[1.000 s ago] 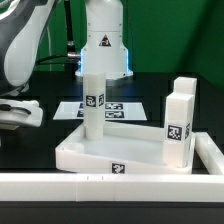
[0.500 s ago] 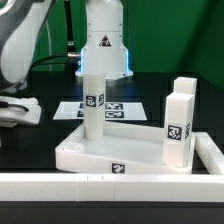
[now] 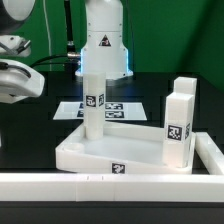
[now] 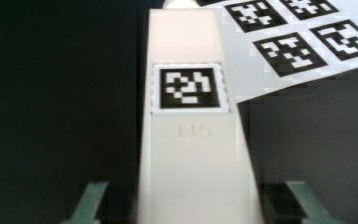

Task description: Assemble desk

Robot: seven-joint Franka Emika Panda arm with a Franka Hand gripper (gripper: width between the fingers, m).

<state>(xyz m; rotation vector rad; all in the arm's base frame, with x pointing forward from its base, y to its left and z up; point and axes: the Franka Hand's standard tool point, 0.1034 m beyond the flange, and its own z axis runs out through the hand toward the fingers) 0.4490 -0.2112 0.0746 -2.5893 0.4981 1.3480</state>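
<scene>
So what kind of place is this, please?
Probably a robotics lab bench: a black table with a fixed marker board, a robot base behind it, and white tagged desk parts.

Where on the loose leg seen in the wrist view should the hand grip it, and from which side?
Grip the leg across its narrow width, on the two long side faces, coming in from the face that bears its tag. It is a long, straight-sided block, and the fingers already stand apart on either side of it. Which part of its length is best, the pictures cannot settle. The marker board lies on the table beyond it.
</scene>
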